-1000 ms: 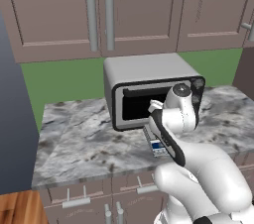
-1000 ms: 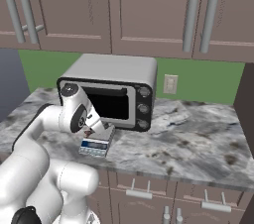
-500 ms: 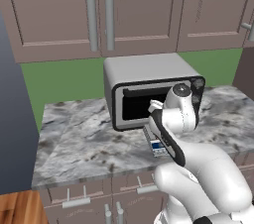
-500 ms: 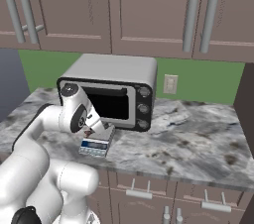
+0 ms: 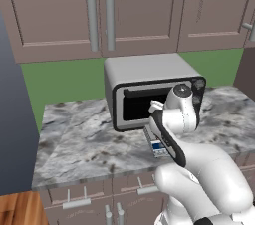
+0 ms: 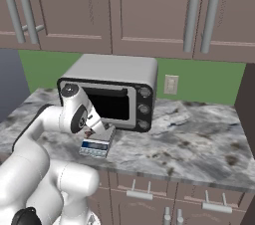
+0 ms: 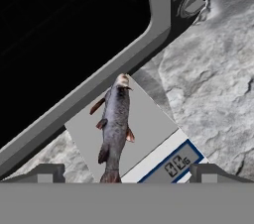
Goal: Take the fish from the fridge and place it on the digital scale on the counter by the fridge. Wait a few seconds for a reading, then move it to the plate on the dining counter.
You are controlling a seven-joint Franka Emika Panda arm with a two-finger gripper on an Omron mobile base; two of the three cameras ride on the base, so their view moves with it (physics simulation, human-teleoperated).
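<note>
The fish [image 7: 115,124], a slim grey-olive body with small reddish fins, lies flat on the digital scale [image 7: 149,134], head toward the toaster oven and tail toward me. The scale's blue-and-white panel shows digits. My gripper [image 7: 126,174] hovers just above the scale, open, with its two dark fingertips [image 7: 45,173] spread wide on either side of the tail and not touching it. From the base cameras, the scale [image 6: 94,147] [image 5: 158,147] sits on the marble counter [image 6: 189,134] in front of the oven, partly covered by my hand.
A large silver toaster oven [image 5: 144,77] [image 6: 114,72] stands right behind the scale, its dark glass door [image 7: 64,29] close to my hand. Brown wall cabinets [image 6: 149,5] hang overhead. Bare marble [image 5: 79,139] stretches to the left and right.
</note>
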